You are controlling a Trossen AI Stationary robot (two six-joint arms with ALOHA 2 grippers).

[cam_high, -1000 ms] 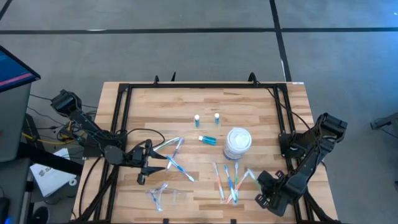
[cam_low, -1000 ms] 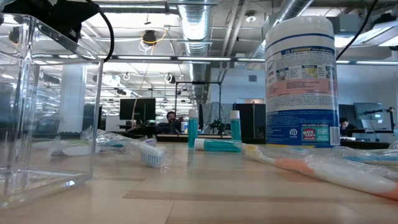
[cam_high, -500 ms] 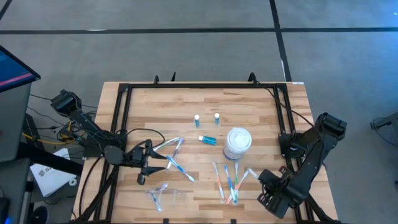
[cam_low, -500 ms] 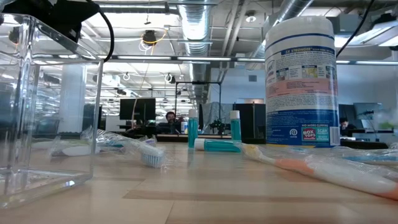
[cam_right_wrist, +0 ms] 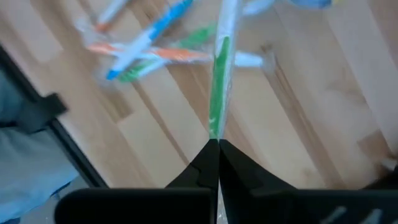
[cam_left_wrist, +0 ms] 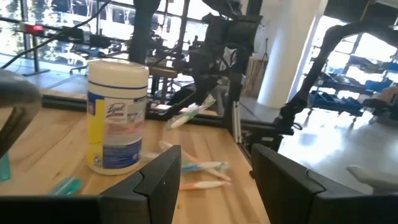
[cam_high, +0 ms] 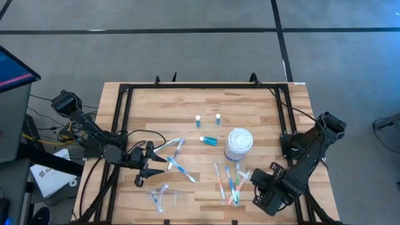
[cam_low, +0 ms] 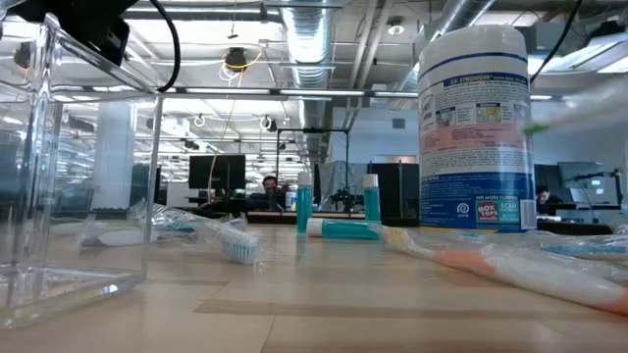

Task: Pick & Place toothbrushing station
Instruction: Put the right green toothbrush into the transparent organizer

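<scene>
Wooden bench (cam_high: 262, 100) carried most toothbrushes (cam_high: 228, 181) and three blue bottles (cam_high: 208, 140) unsorted, so the task looked barely begun, as the right claw (cam_right_wrist: 213, 142), pressed together, pinched a green toothbrush (cam_right_wrist: 219, 81) above it while the left claw (cam_high: 145, 167) waited spread

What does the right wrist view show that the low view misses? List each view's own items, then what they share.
Right wrist only: the shut right fingers. Low only: the wipes canister, two standing blue bottles with a third lying flat, and a clear plastic box. Both: the wooden table, blue and orange toothbrushes on it, and a green-handled one lifted over the wood.
</scene>
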